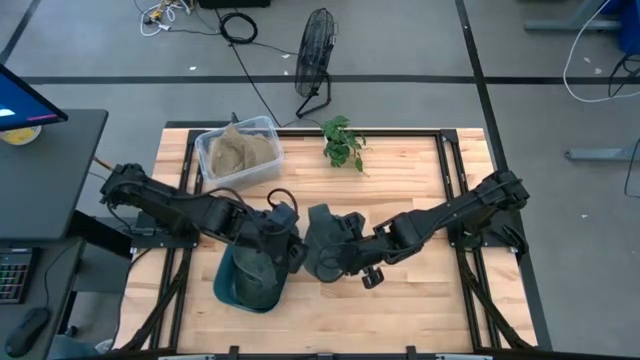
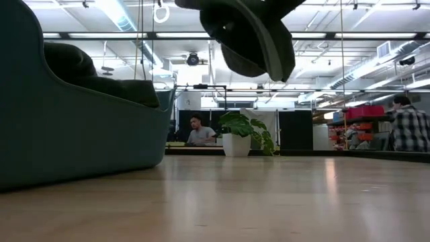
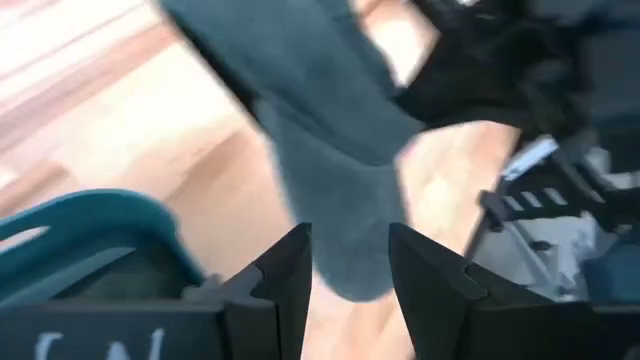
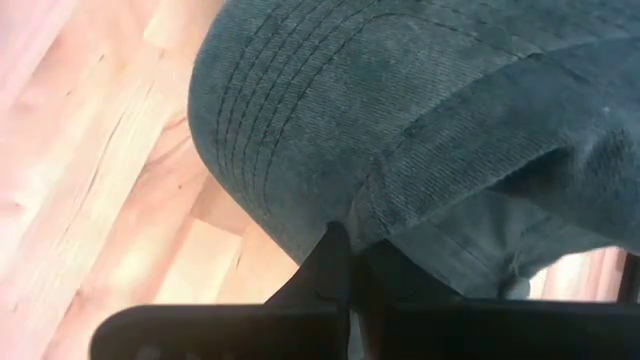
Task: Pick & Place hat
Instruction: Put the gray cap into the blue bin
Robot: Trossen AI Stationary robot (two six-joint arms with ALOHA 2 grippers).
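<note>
A dark grey-green hat (image 1: 322,243) hangs in the air between my two grippers, and the low view shows it high above the table (image 2: 252,37). My right gripper (image 1: 350,256) is shut on it. My left gripper (image 1: 290,230) is open at the hat's left side. In the left wrist view its fingers (image 3: 290,275) stand on either side of the hat's hanging edge (image 3: 345,225), and I cannot tell whether they touch it. A teal bin (image 1: 248,280) stands on the table under the left gripper, with dark cloth (image 2: 87,74) inside it. My right gripper (image 4: 345,262) pinches the hat between its two fingers where the stitched brim (image 4: 270,120) meets the crown (image 4: 400,215). The fingers come from the table's right side. The hat is lifted clear of the table and droops below the hold.
A clear tub of tan material (image 1: 238,152) and a small potted plant (image 1: 343,142) stand near the table's far edge. A fan (image 1: 315,55) stands on the floor beyond. Bare wood lies near the table's near edge (image 1: 400,310). People sit far off in the room (image 2: 196,131).
</note>
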